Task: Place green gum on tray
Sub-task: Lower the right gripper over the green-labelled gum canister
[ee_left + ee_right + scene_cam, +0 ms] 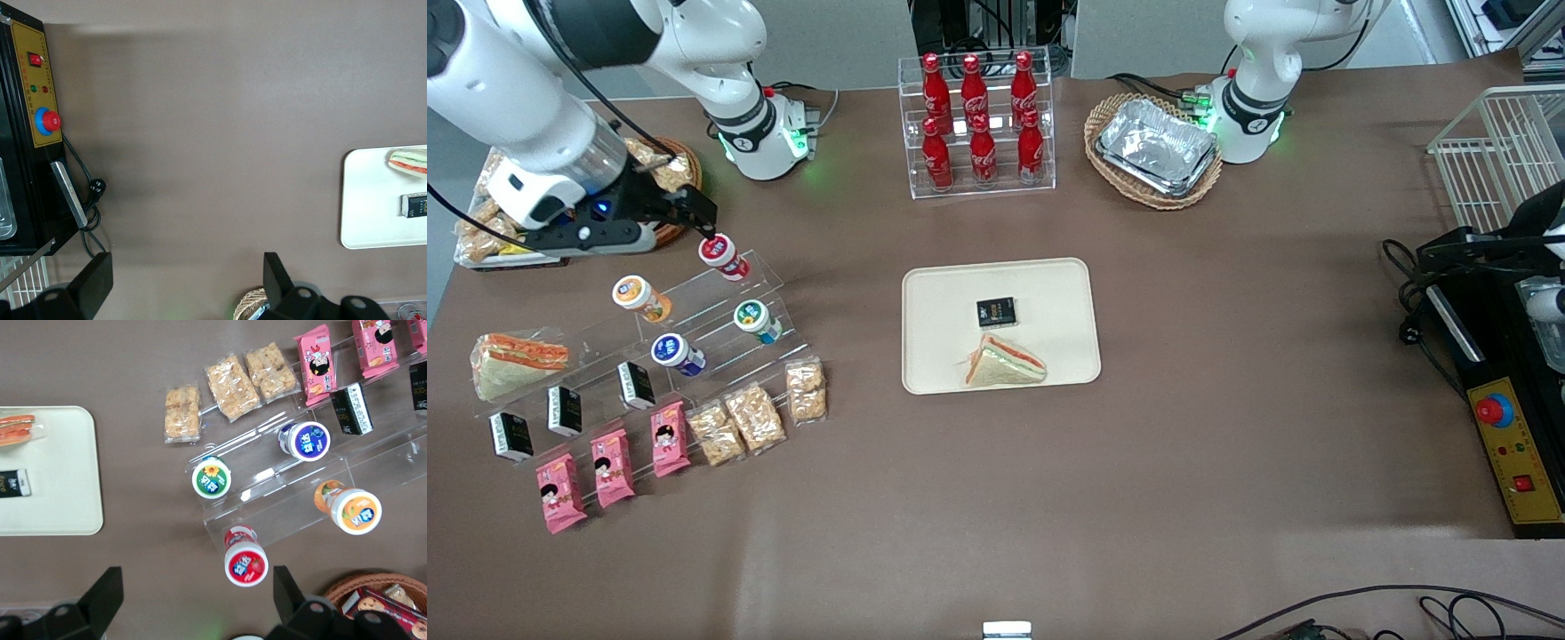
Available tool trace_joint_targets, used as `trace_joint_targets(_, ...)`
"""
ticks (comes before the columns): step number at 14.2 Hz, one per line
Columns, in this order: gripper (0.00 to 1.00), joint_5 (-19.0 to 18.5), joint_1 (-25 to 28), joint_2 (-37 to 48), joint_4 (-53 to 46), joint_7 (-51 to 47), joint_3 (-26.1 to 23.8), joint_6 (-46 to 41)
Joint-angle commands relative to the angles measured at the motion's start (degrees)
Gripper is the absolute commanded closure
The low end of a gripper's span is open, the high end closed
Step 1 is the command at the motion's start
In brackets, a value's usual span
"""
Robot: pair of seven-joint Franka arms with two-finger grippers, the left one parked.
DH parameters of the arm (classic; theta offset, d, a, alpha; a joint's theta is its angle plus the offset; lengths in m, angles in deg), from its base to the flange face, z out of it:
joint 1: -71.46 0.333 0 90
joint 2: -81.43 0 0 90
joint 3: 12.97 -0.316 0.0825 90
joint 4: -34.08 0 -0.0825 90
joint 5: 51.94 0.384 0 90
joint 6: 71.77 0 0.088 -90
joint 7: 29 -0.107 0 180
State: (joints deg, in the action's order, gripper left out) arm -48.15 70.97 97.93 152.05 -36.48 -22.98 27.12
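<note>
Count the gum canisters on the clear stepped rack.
4. The red-lidded canister sits on the top step under the open gripper. The orange-lidded canister is on the top step too, and the green gum is one step down; the blue-lidded canister is nearest the front camera.

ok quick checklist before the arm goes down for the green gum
1. Target found: green gum lies on the clear stepped rack, untouched: ok.
2. Alignment: gripper hangs nearest the red-lidded canister, not the green gum: not ok.
3. Jaws spread wide and holding nothing: ok.
4. Neighbours: blue-lidded canister and orange-lidded canister sit apart from the target: ok.
5. Drop spot: tray has bare space beside the sandwich and black packet: ok.
</note>
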Motion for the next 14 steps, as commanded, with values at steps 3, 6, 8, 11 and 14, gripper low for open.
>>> trace_joint_targets(3,0.0,1.13,-0.13,-0.94,11.99,-0.17,-1.06,13.93)
trace_joint_targets(6,0.0,1.13,0.31,-2.69,17.62,-0.26,-3.08,22.8)
trace_joint_targets(8,0.0,1.13,0.31,-3.93,19.83,-0.26,-3.17,27.21)
trace_joint_targets(11,0.0,1.13,0.23,-5.34,22.9,-0.26,-3.17,32.22)
trace_joint_targets(14,0.0,1.13,0.22,-7.18,24.75,-0.26,-3.08,36.45)
